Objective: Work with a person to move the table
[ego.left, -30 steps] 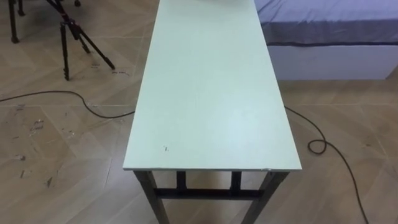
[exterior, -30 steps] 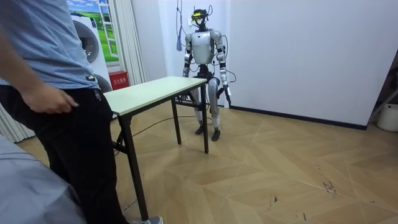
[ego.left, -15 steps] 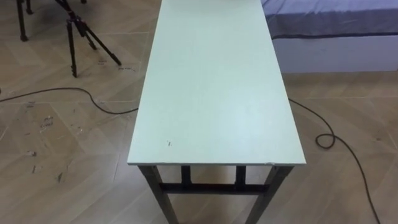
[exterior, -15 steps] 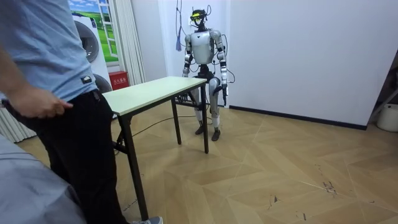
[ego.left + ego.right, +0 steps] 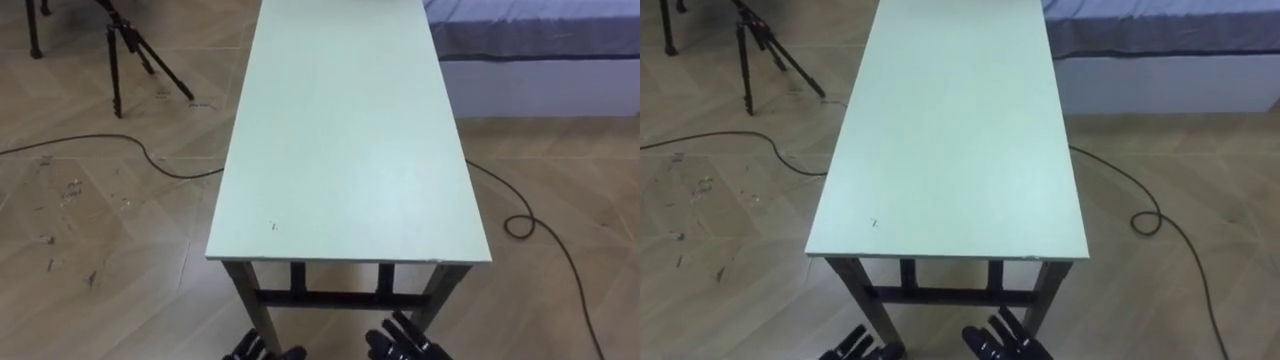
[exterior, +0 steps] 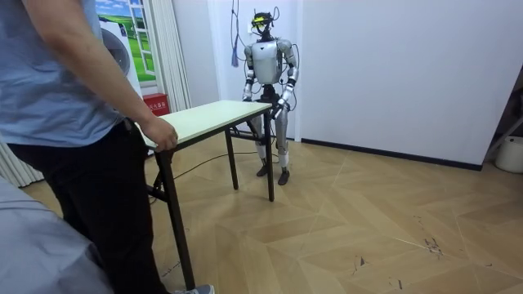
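Note:
A long table (image 5: 345, 130) with a pale green top and black legs stretches away from me, its short end just in front of me. My left hand (image 5: 262, 350) and right hand (image 5: 405, 340) show at the bottom edge, below that end and apart from it, fingers straight and spread. In the room view I stand at the table's (image 6: 204, 118) far end by the white wall, forearms raised toward it. A person in a blue shirt stands at the other end, with a hand (image 6: 163, 135) gripping the table's edge.
A black tripod (image 5: 120, 50) stands on the wooden floor to the left, with a dark cable (image 5: 100, 148) running past it. A bed (image 5: 540, 40) lies at the far right, with another cable (image 5: 520, 225) looped beside the table.
Both my hands have come up into the eye views below the table's end. The person has reached forward and taken hold of the far end.

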